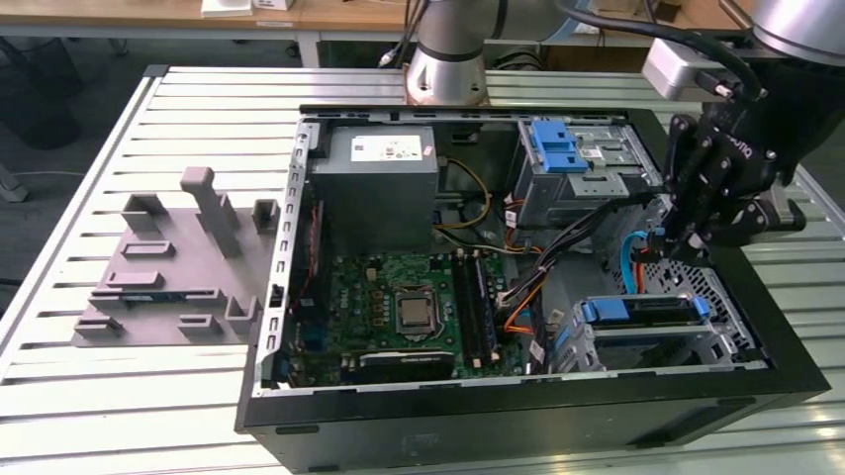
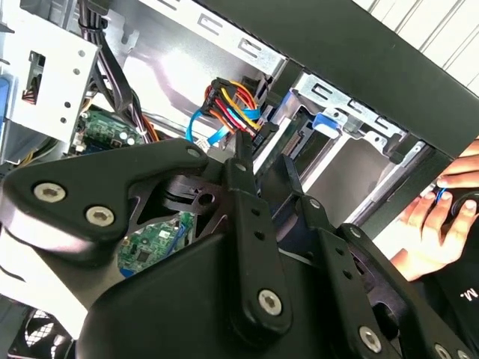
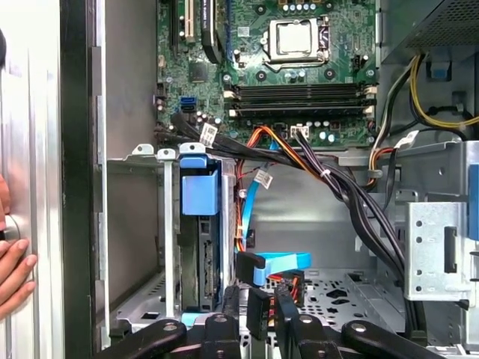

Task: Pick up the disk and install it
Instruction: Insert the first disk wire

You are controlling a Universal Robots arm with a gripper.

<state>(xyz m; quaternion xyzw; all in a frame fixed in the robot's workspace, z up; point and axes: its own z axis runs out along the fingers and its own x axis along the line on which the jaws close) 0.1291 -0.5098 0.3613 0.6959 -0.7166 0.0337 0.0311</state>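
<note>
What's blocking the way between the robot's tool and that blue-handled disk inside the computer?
The disk already sits in its metal cage, open toward the tool. In the first wrist view a blue flat cable and its black connector lie right at the tool's tip, beside the cage. Orange wires with black plugs lie there too.

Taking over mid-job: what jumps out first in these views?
The open black computer case on the slatted metal table, green motherboard exposed. The black gripper hangs inside by the exterior view's right wall, beside orange and blue cables. The silver-grey disk with blue handle sits in the grey bay below; a person's hand rests outside.
</note>
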